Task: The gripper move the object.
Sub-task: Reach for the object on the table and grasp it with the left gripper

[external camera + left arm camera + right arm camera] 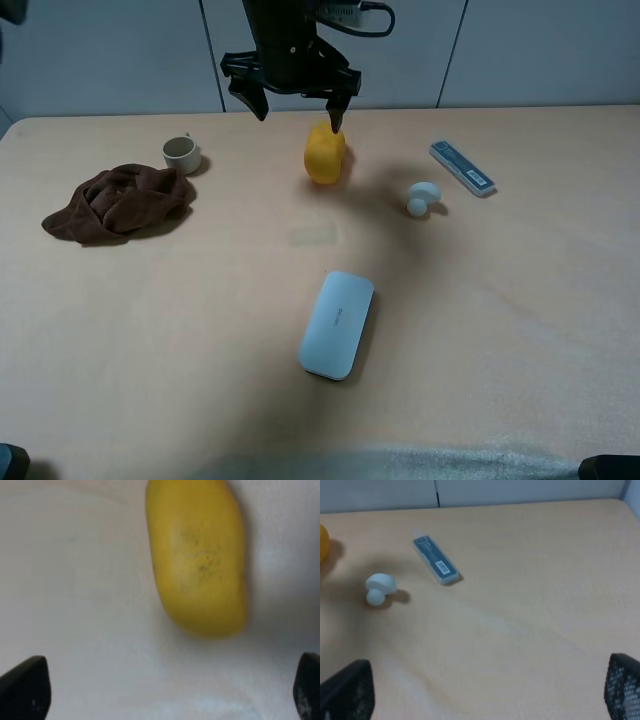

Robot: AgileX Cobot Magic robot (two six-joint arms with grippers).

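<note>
Table (520, 330): pale wood-coloured top, its far edge against a grey panelled wall.

Left claw (298, 118): black, hanging above the middle of the far edge. Its two dark fingers are spread wide with nothing between them. In the left wrist view (165, 690) only the fingertips show, at the two lower corners, and bare table lies in the gap.

Right claw (484, 690): also spread wide and holding nothing. Its dark fingertips sit at the two lower corners of the right wrist view, over bare table towards the right edge.

Brown cloth (118, 203): crumpled in a heap near the left edge, in the far half.

White case (337, 323): flat and rounded, lying about midway between the left and right edges, closer to the near edge, well apart from everything else.

Mango (325, 155): yellow-orange, lying on the table near the middle of the far edge, under the left claw. In the left wrist view (197, 560) it lies ahead of the fingertips, not between them and not touching them.

Blue-grey pack (462, 167): long and flat, lying slantwise towards the far right corner.

Cup (181, 153): small, pale, upright, just beside the cloth on its far side.

Small white piece (423, 198): mushroom-shaped, between the mango and the pack, closer to the pack.
</note>
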